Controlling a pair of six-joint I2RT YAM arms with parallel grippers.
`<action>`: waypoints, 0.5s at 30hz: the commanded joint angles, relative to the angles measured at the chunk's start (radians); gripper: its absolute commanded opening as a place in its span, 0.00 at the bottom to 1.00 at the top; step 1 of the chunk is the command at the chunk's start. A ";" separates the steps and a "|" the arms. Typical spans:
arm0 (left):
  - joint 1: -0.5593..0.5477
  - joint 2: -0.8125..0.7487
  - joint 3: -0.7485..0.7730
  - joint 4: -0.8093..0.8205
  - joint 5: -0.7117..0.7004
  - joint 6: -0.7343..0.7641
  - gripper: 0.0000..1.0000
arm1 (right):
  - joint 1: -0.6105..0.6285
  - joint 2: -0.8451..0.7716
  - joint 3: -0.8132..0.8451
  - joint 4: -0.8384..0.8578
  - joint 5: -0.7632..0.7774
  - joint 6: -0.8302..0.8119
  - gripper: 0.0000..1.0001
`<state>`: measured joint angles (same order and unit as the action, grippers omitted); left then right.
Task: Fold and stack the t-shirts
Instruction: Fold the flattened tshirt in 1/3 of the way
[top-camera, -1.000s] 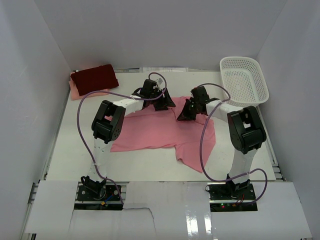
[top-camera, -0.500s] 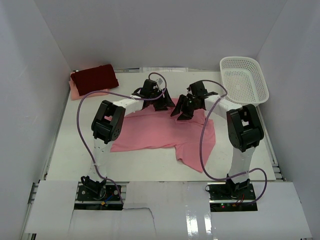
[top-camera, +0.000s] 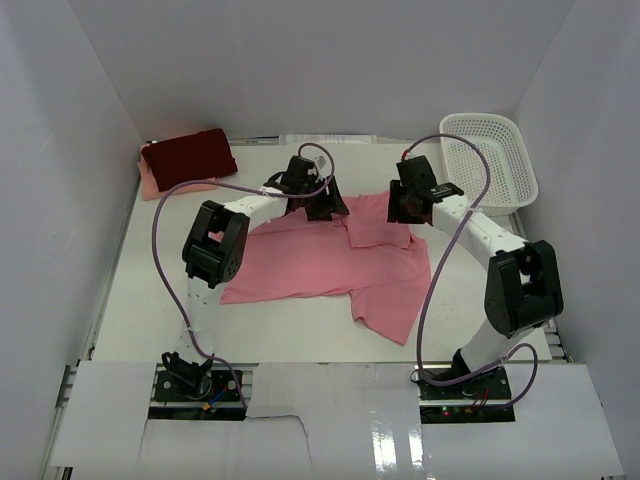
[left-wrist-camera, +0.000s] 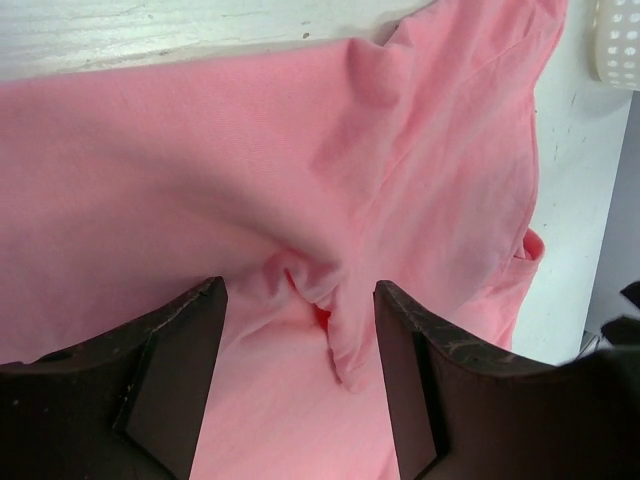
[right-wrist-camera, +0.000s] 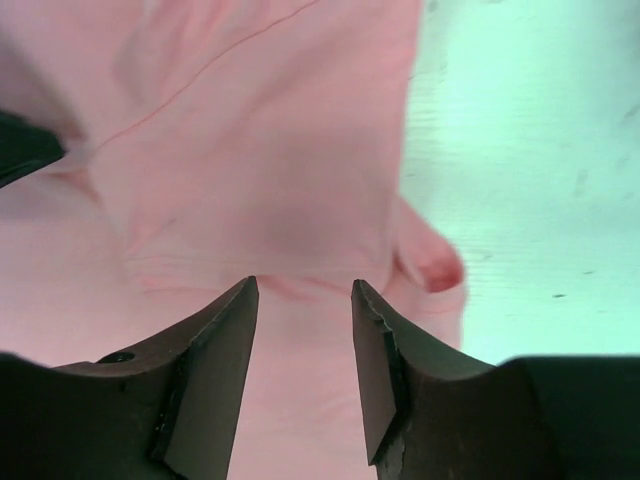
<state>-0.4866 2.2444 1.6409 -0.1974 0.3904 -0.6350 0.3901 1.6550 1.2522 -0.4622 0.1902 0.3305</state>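
From above, the salmon-pink t-shirt (top-camera: 330, 265) lies spread in the middle of the worktop (top-camera: 150, 300), long axis left to right, one sleeve toward the near edge. Left wrist: the left fingers (left-wrist-camera: 170, 385) stand wide, a cloth pucker between them. Right wrist: the right fingers (right-wrist-camera: 215, 370) gape over pink cloth, empty.

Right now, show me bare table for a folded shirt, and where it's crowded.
Free: the near strip between the salmon shirt and arm bases; the left edge in front of the maroon shirt. Crowded: far middle, under the left hand and right hand.
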 joint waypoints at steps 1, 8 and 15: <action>-0.004 -0.043 0.078 -0.086 -0.028 0.038 0.72 | -0.022 0.015 0.007 0.063 0.181 -0.090 0.48; 0.003 -0.083 0.094 -0.149 -0.044 0.073 0.73 | -0.117 0.277 0.258 0.099 0.132 -0.137 0.45; 0.006 -0.186 -0.009 -0.151 -0.015 0.069 0.74 | -0.207 0.449 0.453 0.103 0.039 -0.147 0.44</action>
<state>-0.4843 2.2051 1.6638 -0.3294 0.3580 -0.5793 0.2226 2.0842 1.6161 -0.3897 0.2771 0.1989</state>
